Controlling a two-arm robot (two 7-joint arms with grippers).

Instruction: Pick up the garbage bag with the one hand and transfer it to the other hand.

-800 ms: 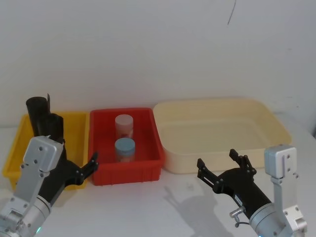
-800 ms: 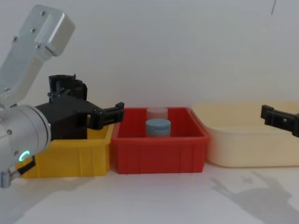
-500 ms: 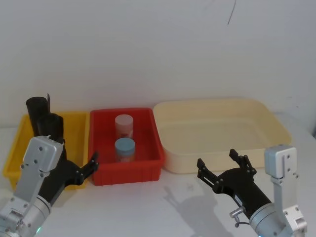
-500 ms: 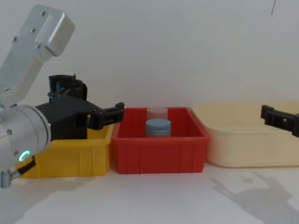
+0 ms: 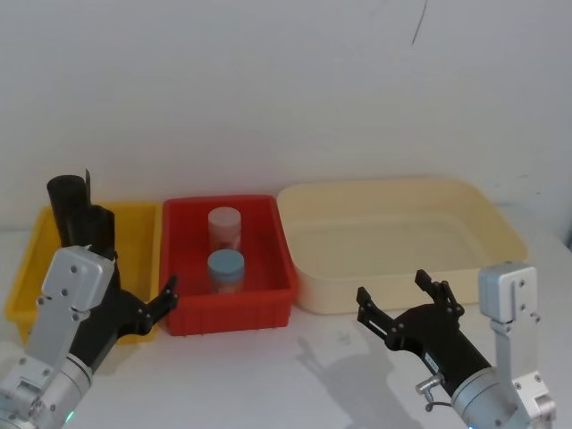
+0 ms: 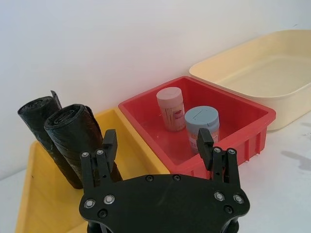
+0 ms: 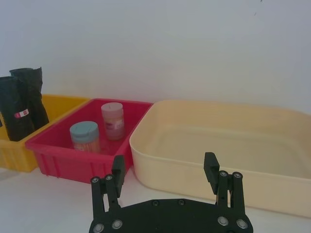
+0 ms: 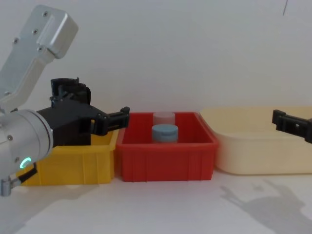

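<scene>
The garbage bag [image 6: 73,131] is a thick black crinkled roll standing upright in the yellow bin [image 6: 34,213]; a small red-white mark shows on its side [image 7: 13,110]. A slimmer black roll [image 6: 38,112] stands just behind it. My left gripper [image 6: 156,138] is open and empty. It hovers in front of the yellow bin, a short way from the bag and aimed between it and the red bin. My right gripper [image 7: 164,165] is also open and empty, low over the table in front of the cream tray [image 7: 204,145].
The red bin [image 5: 228,304] between the yellow bin and the cream tray holds a pink jar [image 5: 224,228] and a blue-lidded jar [image 5: 226,269]. A white wall runs close behind the three containers. Bare white table lies in front of them.
</scene>
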